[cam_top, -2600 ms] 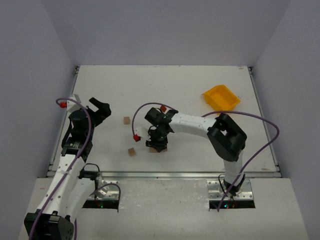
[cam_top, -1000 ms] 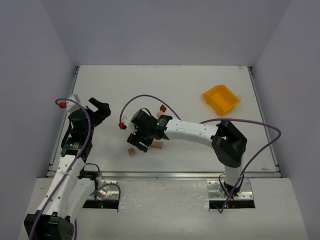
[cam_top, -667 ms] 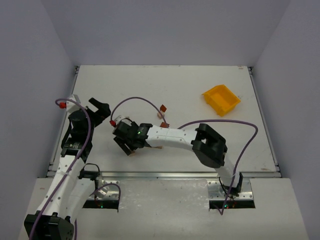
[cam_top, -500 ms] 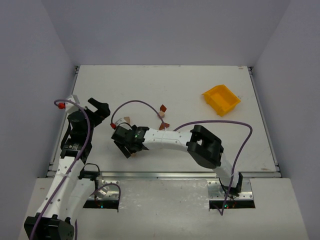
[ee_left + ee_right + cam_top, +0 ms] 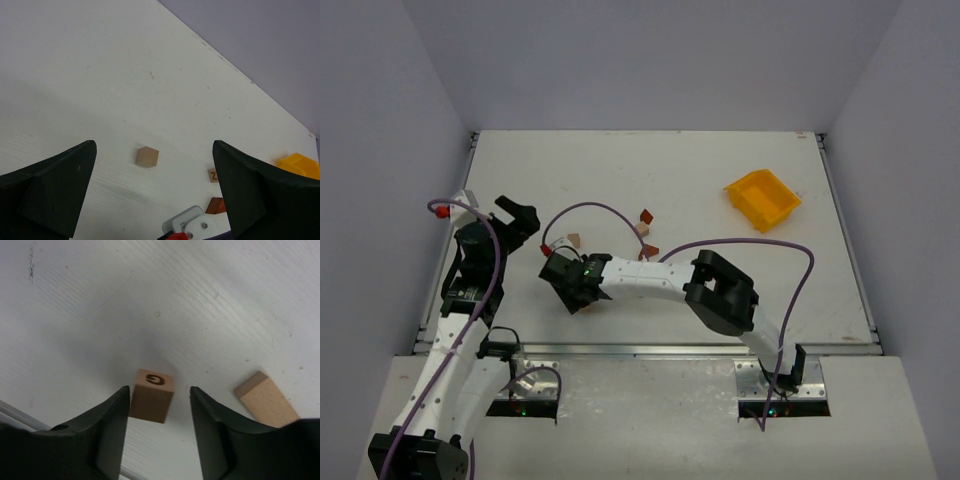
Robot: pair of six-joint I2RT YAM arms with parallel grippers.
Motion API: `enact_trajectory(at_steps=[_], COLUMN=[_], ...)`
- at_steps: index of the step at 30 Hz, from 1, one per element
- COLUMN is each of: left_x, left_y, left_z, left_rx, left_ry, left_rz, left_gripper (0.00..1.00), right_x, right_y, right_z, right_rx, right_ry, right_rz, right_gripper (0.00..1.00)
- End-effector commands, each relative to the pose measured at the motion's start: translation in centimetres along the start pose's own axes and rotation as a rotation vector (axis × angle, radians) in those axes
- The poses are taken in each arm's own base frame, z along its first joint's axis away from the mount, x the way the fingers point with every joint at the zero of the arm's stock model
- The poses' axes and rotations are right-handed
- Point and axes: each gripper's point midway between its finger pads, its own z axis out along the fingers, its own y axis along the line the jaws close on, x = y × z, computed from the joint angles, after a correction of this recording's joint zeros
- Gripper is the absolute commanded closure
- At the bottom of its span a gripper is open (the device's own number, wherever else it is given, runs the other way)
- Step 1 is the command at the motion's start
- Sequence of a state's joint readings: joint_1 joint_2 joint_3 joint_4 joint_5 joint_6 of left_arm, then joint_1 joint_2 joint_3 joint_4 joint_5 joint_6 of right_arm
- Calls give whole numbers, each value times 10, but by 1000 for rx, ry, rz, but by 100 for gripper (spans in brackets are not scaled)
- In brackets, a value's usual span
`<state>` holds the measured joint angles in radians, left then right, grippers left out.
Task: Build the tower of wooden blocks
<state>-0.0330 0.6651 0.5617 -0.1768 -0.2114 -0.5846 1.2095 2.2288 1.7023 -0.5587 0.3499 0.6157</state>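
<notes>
The wood block tower's pieces lie loose on the white table. A cube marked G [image 5: 152, 395] sits between the fingers of my right gripper [image 5: 159, 392], which is open; its left finger is close against the cube and its right finger stands apart. From above, the right gripper [image 5: 578, 298] is at the front left. A flat pale block [image 5: 265, 400] lies beside it. A red-brown block [image 5: 646, 216], a pale one [image 5: 641, 229] and another reddish one [image 5: 649, 251] cluster mid-table. My left gripper [image 5: 520, 213] is wide open and empty, and a tan cube [image 5: 147, 157] lies beyond it.
A yellow bin [image 5: 763, 194] stands at the back right, and its corner shows as the bin [image 5: 300, 165] in the left wrist view. The right arm [image 5: 640, 278] stretches low across the table's front. Its purple cable [image 5: 590, 210] loops over the blocks.
My right arm swept left from the middle blocks to the G cube near the front left. Its jaws have narrowed around the cube. The left arm has stayed put.
</notes>
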Motion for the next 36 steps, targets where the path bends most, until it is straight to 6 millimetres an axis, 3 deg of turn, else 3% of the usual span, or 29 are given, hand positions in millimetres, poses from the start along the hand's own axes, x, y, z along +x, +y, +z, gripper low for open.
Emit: enact_trajectory(at_steps=[1,4,9,16,21,25,27,31,34,36], left_x=[-12,-12,-12,-13,-13,-12,-13,-13,-13,-12], left_y=[-7,-7,-6,-6,-6,-6,-5,-5,-4,-5], left_z=[-3,-3,-3,-4,-4,-3,-3,-3,-2,-2], left_rx=[20,19,17,17,14,13,9,6,2,6], left_ry=[-43,-42,-44,-46,-44,-41,-45,-42,-42,-39], left_rz=[-17,-17,-17,-17,-17,-14,-13,-11,-11,-9], left_gripper=[0,0,0,0,0,0,0,0,0,0], right_x=[-3,-4,-5,-8,-31,-33,-20,-7,-17,-18], right_y=[7,6,6,7,16,7,0,-14,-32,-31], right_z=[-1,-3,-5,-9,-42,-63,-70,-82,-86,-92], right_rx=[4,4,-2,-28,-192,-237,-307,-462,-477,-544], right_ry=[-10,-26,-30,-49,-187,-224,-209,-202,-198,-187], right_rz=[46,45,38,-15,-350,-585,-697,-795,-772,-787], right_gripper=[50,69,71,82,91,93,94,95,95,95])
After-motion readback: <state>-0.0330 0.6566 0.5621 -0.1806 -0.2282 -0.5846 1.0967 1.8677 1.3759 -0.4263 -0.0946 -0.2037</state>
